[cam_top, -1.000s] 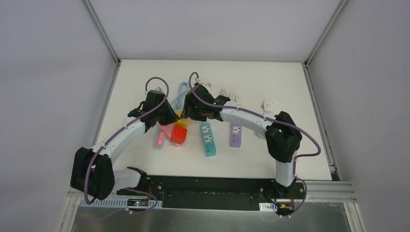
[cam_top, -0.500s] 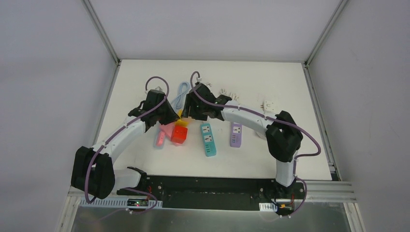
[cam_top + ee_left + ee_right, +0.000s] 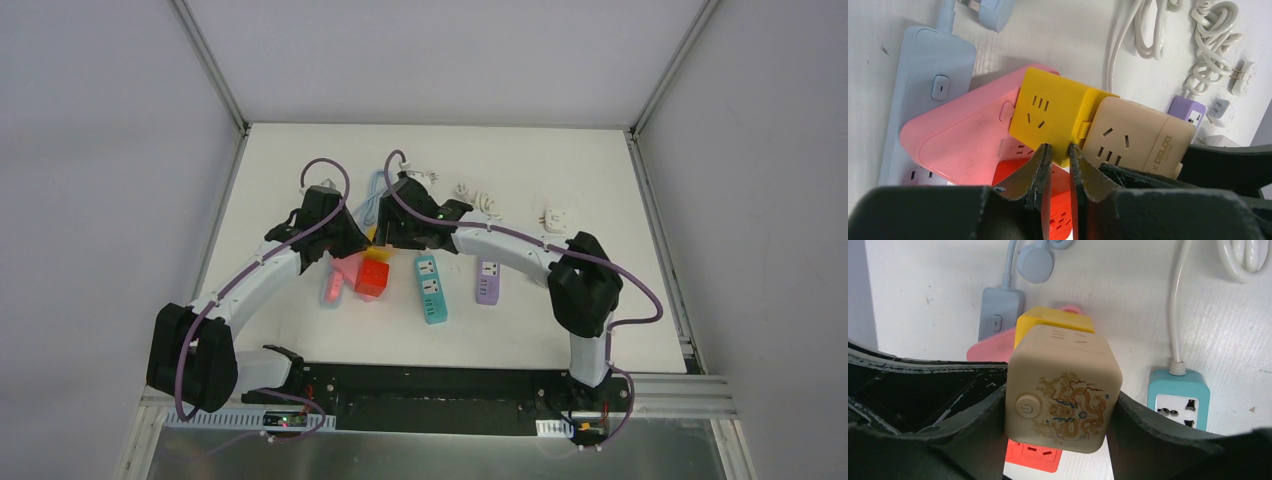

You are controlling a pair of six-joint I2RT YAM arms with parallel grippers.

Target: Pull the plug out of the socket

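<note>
Beige cube plug: joined to yellow cube socket, over pink strip, mid-table. R gripper pinches plug by its sides. L gripper: I see fingers slightly apart, socket's near corner between them. Red cube adj.

Lighting: bright, even, overhead; faint soft shadows on white table. Wrist views: beige cube crisp, fingers blurred (near-field).

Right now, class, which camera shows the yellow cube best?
Left wrist: the yellow cube shows its socket face and its join to the beige cube. Right wrist shows only its edge behind that cube; top external, a sliver.
</note>
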